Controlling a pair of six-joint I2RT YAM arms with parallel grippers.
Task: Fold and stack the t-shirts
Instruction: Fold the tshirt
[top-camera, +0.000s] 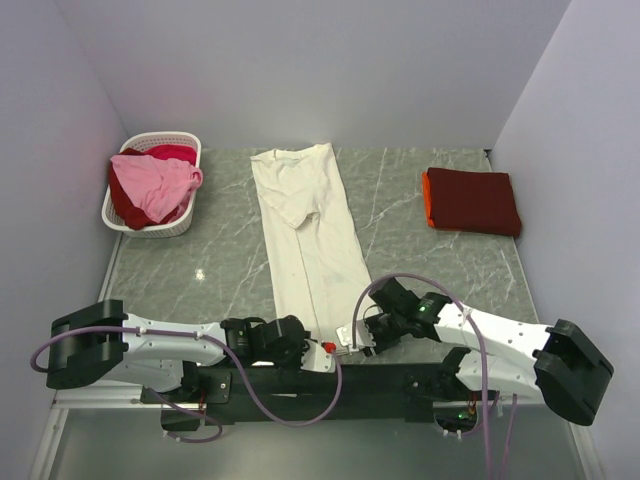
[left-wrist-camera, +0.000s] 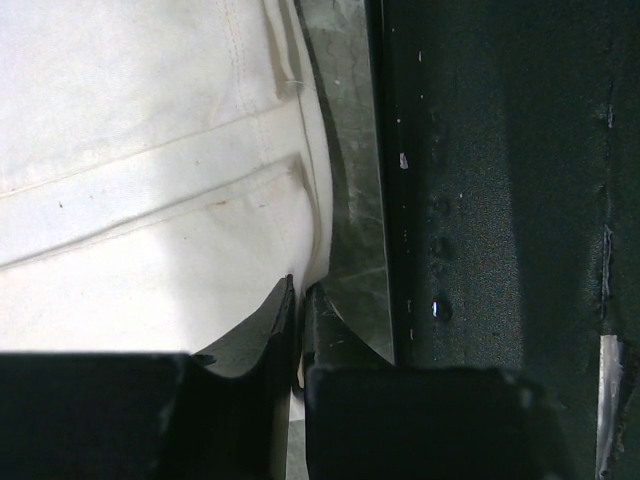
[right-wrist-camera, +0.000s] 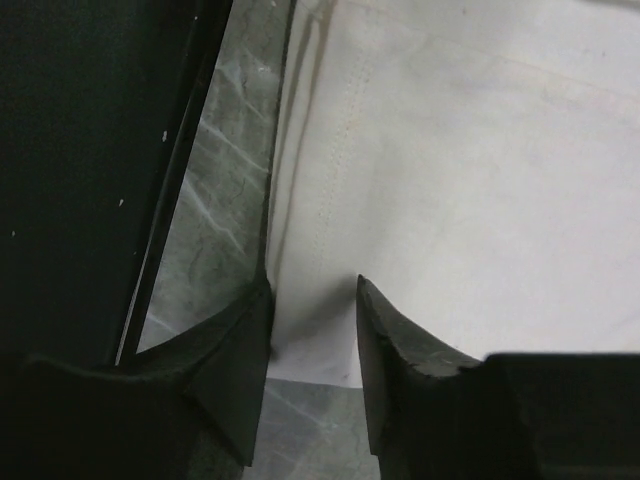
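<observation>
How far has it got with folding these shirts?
Done: a dark red shirt lies folded at the right. In hand: the cream-white shirt is folded into a long strip. The left fingers look pinched on its near hem and the right fingers are open around it. Left: finishing and stacking it, then the pink shirt and red shirt in the basket.

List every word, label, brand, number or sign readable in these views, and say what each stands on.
There are none to read. The cream-white shirt, the dark red shirt, the pink shirt and the basket show no print, tag or logo in any view. The wrist views show only plain cloth, marbled tabletop, a dark panel and dark jaws.
</observation>
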